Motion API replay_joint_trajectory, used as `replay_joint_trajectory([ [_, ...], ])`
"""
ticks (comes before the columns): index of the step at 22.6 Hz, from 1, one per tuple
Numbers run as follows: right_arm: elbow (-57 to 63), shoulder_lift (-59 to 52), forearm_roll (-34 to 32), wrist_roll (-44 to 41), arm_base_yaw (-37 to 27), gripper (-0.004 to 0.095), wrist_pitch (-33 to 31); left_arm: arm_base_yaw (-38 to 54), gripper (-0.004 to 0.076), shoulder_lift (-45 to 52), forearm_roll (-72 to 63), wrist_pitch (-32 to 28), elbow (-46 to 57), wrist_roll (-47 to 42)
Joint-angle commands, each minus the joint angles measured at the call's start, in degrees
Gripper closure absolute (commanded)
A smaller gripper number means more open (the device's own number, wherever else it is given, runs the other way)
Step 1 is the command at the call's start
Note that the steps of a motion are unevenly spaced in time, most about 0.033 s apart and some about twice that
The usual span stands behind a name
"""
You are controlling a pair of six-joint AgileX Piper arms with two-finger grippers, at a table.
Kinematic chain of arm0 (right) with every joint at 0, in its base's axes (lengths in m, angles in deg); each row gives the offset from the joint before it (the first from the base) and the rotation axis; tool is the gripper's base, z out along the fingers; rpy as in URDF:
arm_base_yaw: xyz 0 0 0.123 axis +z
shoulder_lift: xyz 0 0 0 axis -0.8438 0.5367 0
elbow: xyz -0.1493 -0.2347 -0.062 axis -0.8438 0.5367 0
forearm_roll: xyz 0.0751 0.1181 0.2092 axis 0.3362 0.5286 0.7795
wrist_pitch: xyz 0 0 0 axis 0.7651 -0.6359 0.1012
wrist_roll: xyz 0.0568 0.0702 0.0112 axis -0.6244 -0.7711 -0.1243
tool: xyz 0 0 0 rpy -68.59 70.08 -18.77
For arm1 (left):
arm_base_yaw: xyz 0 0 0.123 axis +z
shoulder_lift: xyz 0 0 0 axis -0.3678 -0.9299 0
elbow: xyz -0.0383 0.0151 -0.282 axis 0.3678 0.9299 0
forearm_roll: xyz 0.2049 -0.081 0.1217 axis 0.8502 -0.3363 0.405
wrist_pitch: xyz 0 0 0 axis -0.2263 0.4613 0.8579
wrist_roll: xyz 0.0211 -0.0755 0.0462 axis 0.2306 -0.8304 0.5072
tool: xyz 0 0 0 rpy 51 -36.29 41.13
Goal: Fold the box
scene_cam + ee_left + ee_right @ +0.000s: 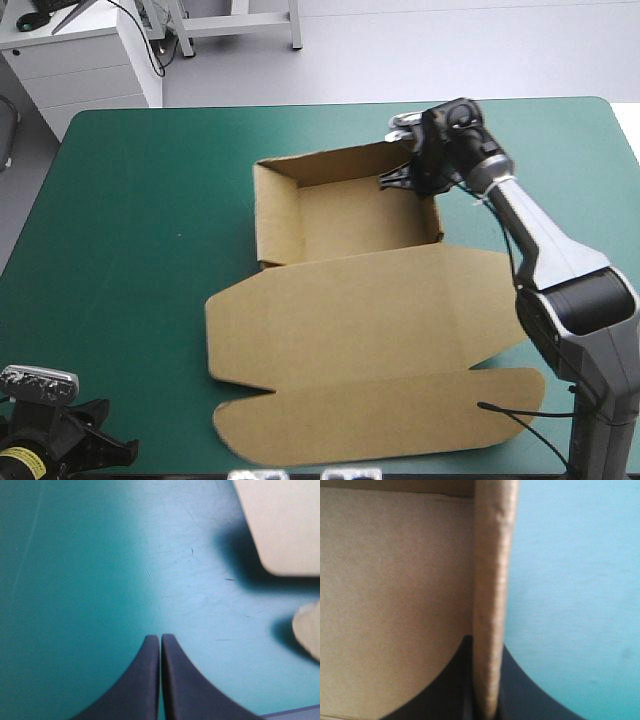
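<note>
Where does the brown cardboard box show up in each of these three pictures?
High view: brown cardboard box mid-table, tray far, lid flat near.
Left wrist view: two rounded flap corners ahead of the shut left gripper.
Right wrist view: its tray wall clamped in the right gripper.
Shared landmark: the teal-green table cover.

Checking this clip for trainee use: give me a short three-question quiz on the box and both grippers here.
1. True or false: the right gripper is shut on a raised wall of the box.
2. The left gripper is: A) holding the lid; B) shut over bare cover, clear of the box; C) inside the tray.
3. Fill in: the lid lies ___, not raised.
Key: 1 true; 2 B; 3 flat.
</note>
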Motion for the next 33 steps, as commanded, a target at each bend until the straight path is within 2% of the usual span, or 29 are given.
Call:
replay_joint_trajectory([
  [1,-2.0,-6.5,-2.1,0.5,-8.2,0.0927,-0.5,-0.4,0.0731,-0.8,0.0,2.1,-1.3,-0.6],
  [7,-2.0,-8.4,-2.1,2.1,-23.8,0.0927,-0.5,-0.4,0.0731,-0.8,0.0,2.1,-1.3,-0.6],
  [8,-2.0,-8.4,-2.1,2.2,-28.6,0.0927,-0.5,-0.4,0.0731,-0.8,0.0,2.1,-1.3,-0.6],
  [10,-2.0,-8.1,-3.1,2.2,-34.2,0.0927,-0.5,-0.4,0.0731,-0.8,0.4,2.1,-1.3,-0.6],
  [13,-2.0,-7.2,-11.3,2.2,-39.3,0.0923,-0.5,-0.4,0.0731,-0.8,0.4,2.1,-1.3,-0.6],
  [14,-2.0,-7.0,-14.4,1.7,-40.0,0.0919,-0.5,-0.4,0.0731,-0.8,0.4,2.1,-1.3,-0.6],
  [16,-2.0,-6.7,-14.9,0.4,-41.1,0.0899,-0.5,-0.4,0.0731,-0.8,0.4,2.1,-1.3,-0.6],
  [18,-2.0,-5.9,-14.6,0.7,-41.1,0.0775,-0.5,-0.4,0.0731,-0.8,0.6,2.1,-1.3,-0.6],
  [22,-2.0,-5.8,-11.7,7.3,-41.1,0.0537,-0.2,-0.4,0.0731,-0.8,0.6,2.1,-1.3,-0.6],
  [30,-2.1,-10.7,-11.4,7.3,-41.1,0.0517,-0.5,-0.4,0.0731,-0.8,0.7,2.0,-1.3,-0.8],
  [33,-2.1,-14.1,-7.4,7.3,-41.1,0.0517,-0.5,-0.4,0.0731,-0.8,2.9,1.9,-1.1,0.2],
])
